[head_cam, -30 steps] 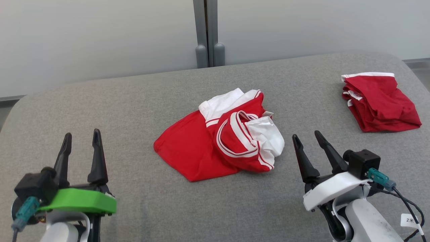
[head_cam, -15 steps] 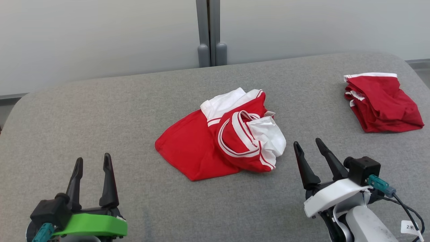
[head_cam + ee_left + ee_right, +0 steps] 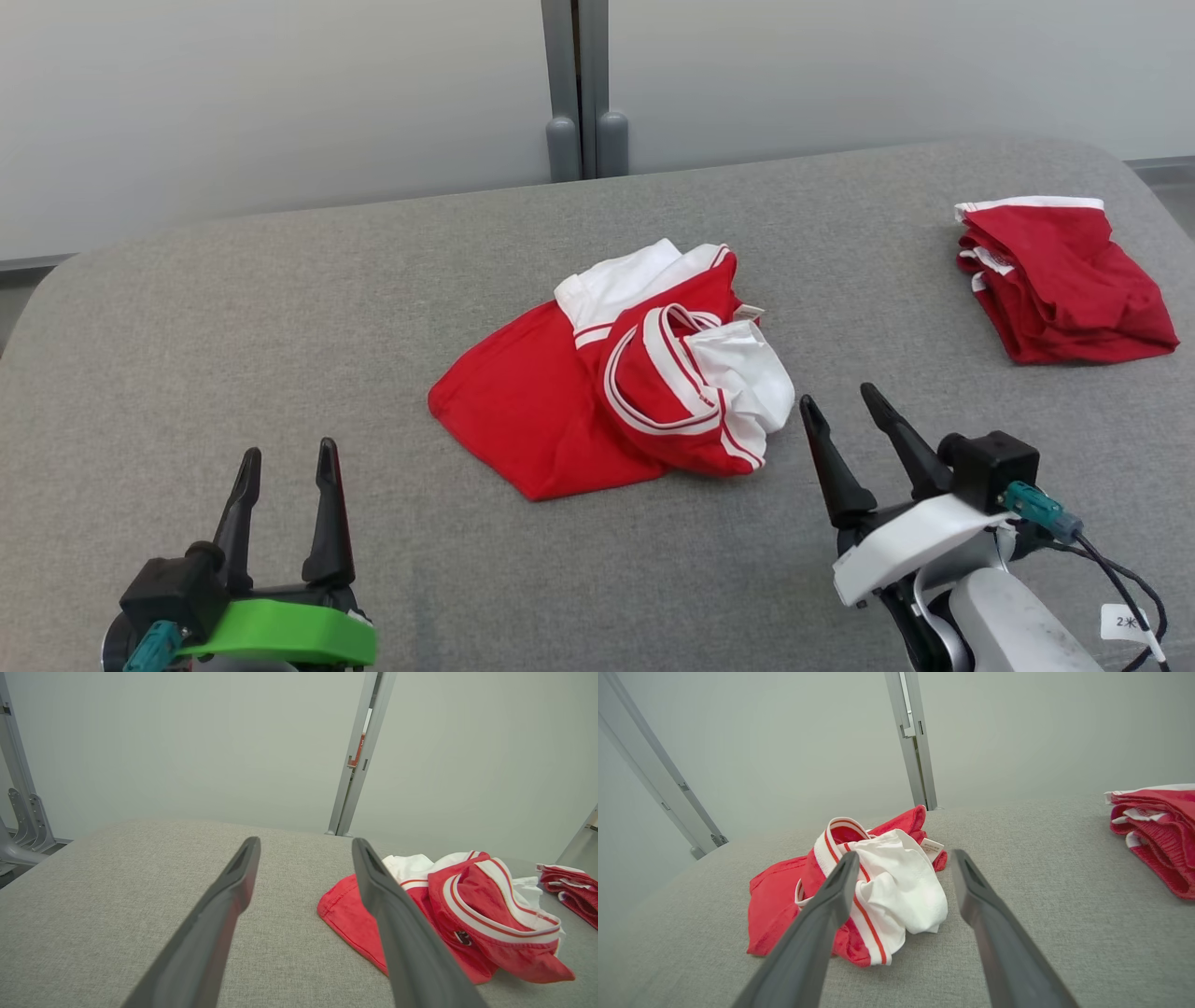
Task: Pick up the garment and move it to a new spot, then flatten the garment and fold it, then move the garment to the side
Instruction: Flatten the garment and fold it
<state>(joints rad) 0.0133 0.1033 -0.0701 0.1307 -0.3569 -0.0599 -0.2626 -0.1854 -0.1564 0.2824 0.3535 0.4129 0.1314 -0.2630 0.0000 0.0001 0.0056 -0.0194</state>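
A crumpled red-and-white garment [image 3: 607, 373] lies at the centre of the frame on the grey padded table [image 3: 280, 308], with your two grippers waiting on either side of it. Your left gripper [image 3: 289, 450], at the lower left of the head view, stands well apart from the cloth, its jaws spread wide and holding nothing. Your right gripper [image 3: 836, 395], at the lower right, is just beside the white bunched part of the heap. Its jaws are likewise wide and empty, and it does not touch the cloth. A second red garment [image 3: 1064, 280], folded, sits at the upper right of the frame, well apart from the heap (leave it be; it looks finished).

The garment reads as thin, light knit: soft and limp, likely to sag and fall open when lifted. The risk is pinching a single layer and dragging the rest. The striped band [image 3: 674, 373] curling across the heap's middle looks thicker and stands proud of the table, so it should give your right gripper the firmest bite. The red hem [image 3: 476, 411] at the heap's lower left lies flush and would call for a low, scooping approach from your left gripper. The pick-up is not yet begun.
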